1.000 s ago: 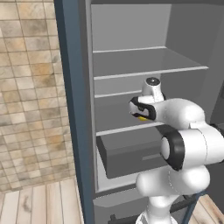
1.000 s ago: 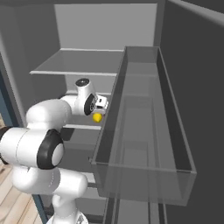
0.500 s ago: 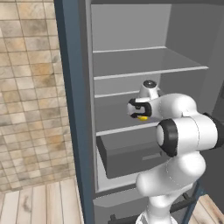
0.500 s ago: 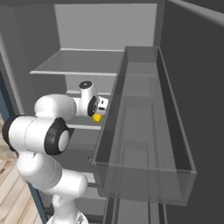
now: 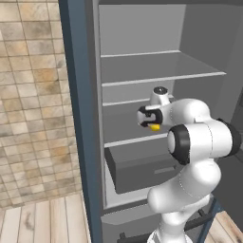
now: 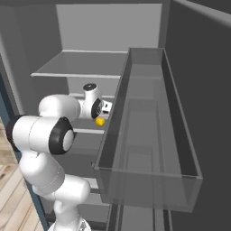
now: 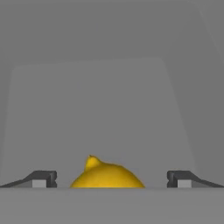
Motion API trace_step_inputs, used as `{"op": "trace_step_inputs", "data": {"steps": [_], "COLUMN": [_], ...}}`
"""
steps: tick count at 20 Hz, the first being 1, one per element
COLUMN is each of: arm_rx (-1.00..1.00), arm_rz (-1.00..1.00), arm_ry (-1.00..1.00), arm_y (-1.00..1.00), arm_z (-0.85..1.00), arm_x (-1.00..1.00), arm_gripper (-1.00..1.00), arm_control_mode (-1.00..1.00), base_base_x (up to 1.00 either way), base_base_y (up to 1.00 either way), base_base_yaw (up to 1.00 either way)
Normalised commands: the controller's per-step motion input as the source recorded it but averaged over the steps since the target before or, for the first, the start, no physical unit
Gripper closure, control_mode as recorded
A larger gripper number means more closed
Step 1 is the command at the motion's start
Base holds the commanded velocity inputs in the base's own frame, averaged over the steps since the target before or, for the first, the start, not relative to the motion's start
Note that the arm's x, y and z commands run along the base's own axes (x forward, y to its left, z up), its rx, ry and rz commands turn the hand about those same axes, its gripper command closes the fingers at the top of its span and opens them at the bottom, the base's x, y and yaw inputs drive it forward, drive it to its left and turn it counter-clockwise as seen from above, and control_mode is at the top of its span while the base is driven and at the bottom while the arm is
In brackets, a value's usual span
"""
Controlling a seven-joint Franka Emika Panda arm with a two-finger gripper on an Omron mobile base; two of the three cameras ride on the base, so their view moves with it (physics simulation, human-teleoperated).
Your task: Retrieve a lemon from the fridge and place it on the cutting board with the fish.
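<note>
The lemon [image 7: 107, 176] is bright yellow and lies low between my two fingertips [image 7: 43, 179], with a gap on each side. My gripper [image 7: 111, 180] is open around it. From the base, the gripper [image 5: 152, 122] is inside the open fridge [image 5: 78, 118], over a middle shelf, with the lemon [image 5: 154, 126] just under the hand. The right base view shows the same hand [image 6: 102, 113] and lemon [image 6: 100, 121] beside the door bin. The cutting board and the fish are out of view.
Grey fridge shelves [image 5: 161, 78] run above and below the hand. A closed grey drawer [image 5: 142, 166] sits under the lower shelf. The long clear door bin [image 6: 149, 135] stands close to the right of the hand. A tiled wall [image 5: 28, 95] is to the left of the fridge.
The arm's elbow has risen and turned, and the hand has shifted slightly left. The lemon stays at the gripper in the same spot on the shelf.
</note>
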Motion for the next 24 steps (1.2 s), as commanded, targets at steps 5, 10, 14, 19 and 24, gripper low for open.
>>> {"op": "trace_step_inputs", "data": {"steps": [5,10,14,19,24], "arm_rx": [0.0,0.0,0.0,0.0,0.0], "arm_rz": [0.0,-0.02,-0.04,-0.03,-0.05], "arm_ry": [0.04,0.03,0.0,0.0,0.0], "arm_y": [0.0,0.0,0.0,0.0,0.0], "arm_z": [-0.23,-0.22,-0.17,-0.08,-0.08], "arm_x": [-0.01,-0.1,-0.16,-0.17,-0.2], "arm_gripper": [-1.0,-1.0,-1.0,-1.0,-1.0], "arm_control_mode": [-1.0,-1.0,-1.0,-1.0,-1.0], "base_base_x": [0.0,0.0,0.0,0.0,0.0], "base_base_y": [0.0,0.0,0.0,0.0,0.0], "base_base_yaw": [0.0,0.0,0.0,0.0,0.0]}}
